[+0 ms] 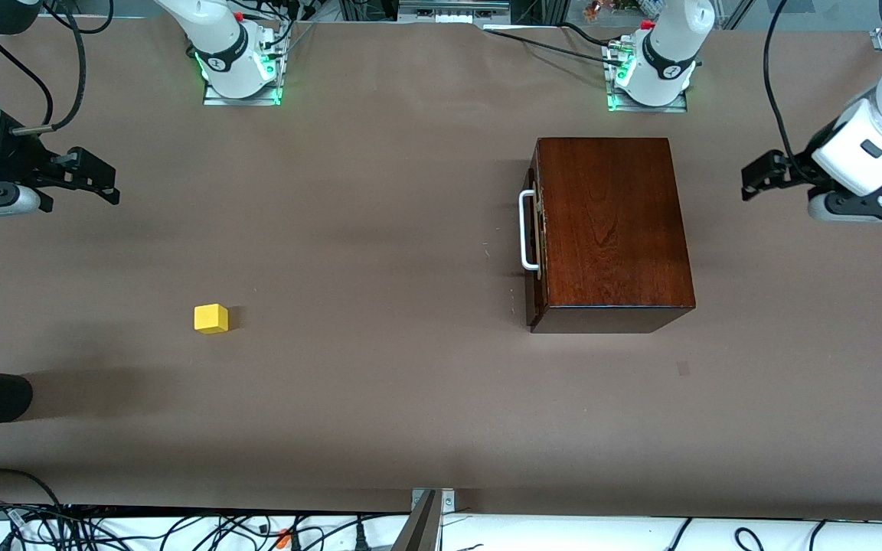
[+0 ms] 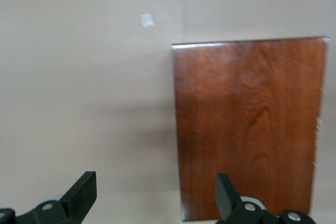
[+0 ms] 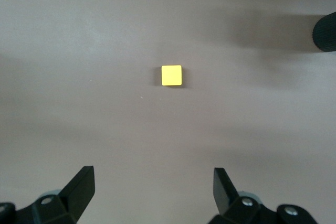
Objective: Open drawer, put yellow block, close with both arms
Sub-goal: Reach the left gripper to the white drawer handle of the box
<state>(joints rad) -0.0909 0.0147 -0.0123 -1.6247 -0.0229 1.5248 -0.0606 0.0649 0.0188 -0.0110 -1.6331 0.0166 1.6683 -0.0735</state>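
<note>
Left gripper [image 1: 751,180], fingers spread, hangs off the box's closed end; the drawer [image 1: 537,229] is shut, its white handle [image 1: 527,231] facing the right arm's end, where the right gripper [image 1: 96,184], also spread, hovers near the yellow block [image 1: 211,318]

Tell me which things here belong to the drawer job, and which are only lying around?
Belong to the job:
- wooden box, its drawer shut, white handle
- yellow block, toward the right arm's end
- left claw, open, moving
- right claw, open, waiting

Only lying around:
- cables along the table edge
</note>
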